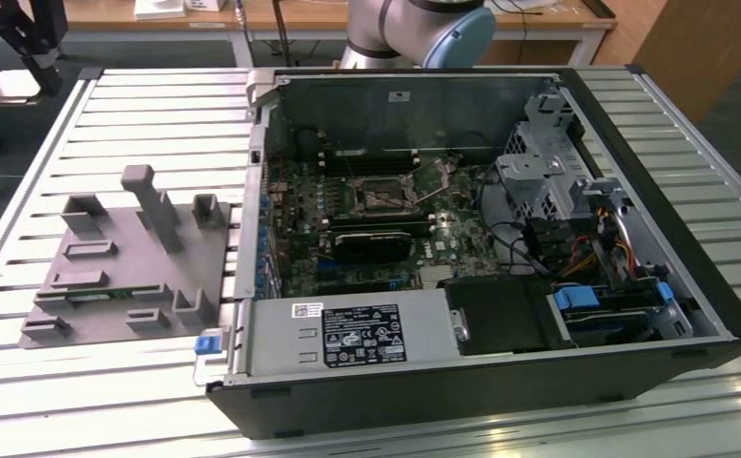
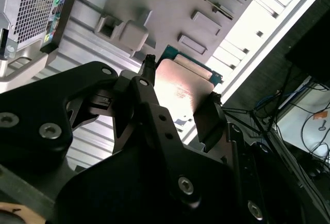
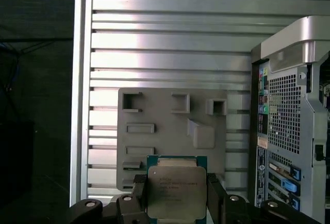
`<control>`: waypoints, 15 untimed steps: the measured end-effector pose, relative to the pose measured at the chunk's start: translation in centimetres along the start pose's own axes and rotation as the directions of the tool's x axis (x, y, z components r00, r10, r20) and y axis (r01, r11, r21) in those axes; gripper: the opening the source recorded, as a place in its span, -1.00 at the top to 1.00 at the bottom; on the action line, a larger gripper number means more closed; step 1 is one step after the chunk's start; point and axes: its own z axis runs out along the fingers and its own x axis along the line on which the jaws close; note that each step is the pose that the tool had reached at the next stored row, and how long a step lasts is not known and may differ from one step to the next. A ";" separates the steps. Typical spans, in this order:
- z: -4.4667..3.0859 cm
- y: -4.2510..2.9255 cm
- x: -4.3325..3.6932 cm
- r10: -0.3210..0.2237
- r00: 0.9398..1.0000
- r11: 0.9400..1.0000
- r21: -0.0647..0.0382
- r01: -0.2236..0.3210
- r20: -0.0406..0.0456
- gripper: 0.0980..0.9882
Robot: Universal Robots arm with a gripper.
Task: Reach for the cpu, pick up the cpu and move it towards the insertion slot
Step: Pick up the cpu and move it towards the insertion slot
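Observation:
In both wrist views my gripper (image 3: 177,198) (image 2: 178,108) is shut on the cpu (image 3: 177,190) (image 2: 180,87), a square chip with a silvery metal top and a green edge. A black finger (image 3: 138,193) presses on each of two opposite sides of it. The chip hangs well above the grey fixture plate (image 3: 170,126), off to the side of the computer case (image 3: 289,110). In the exterior view the insertion slot (image 1: 380,194) is a square socket with a shiny frame and dark centre, on the motherboard inside the open case.
The open case (image 1: 713,315) lies on a slatted metal table (image 1: 154,95), with the grey fixture plate (image 1: 91,286) and its upright blocks on the exterior view's left. A long black card (image 1: 370,243) sits just in front of the socket. The arm's base (image 1: 421,29) stands behind the case.

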 end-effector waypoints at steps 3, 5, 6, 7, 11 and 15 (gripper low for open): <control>0.00 0.00 -0.26 0.000 1.000 1.000 0.000 0.000 0.000 0.00; 0.00 0.00 -0.47 0.000 1.000 1.000 0.000 0.000 0.000 0.00; 0.00 0.00 -0.58 0.000 1.000 1.000 0.000 0.000 0.000 0.00; -0.01 -0.01 -0.68 0.000 1.000 1.000 0.000 0.000 0.000 0.00; 0.00 0.00 -1.05 0.000 1.000 1.000 0.000 0.000 0.000 0.00; -0.01 -0.01 -1.43 0.000 1.000 1.000 0.000 0.000 0.000 0.00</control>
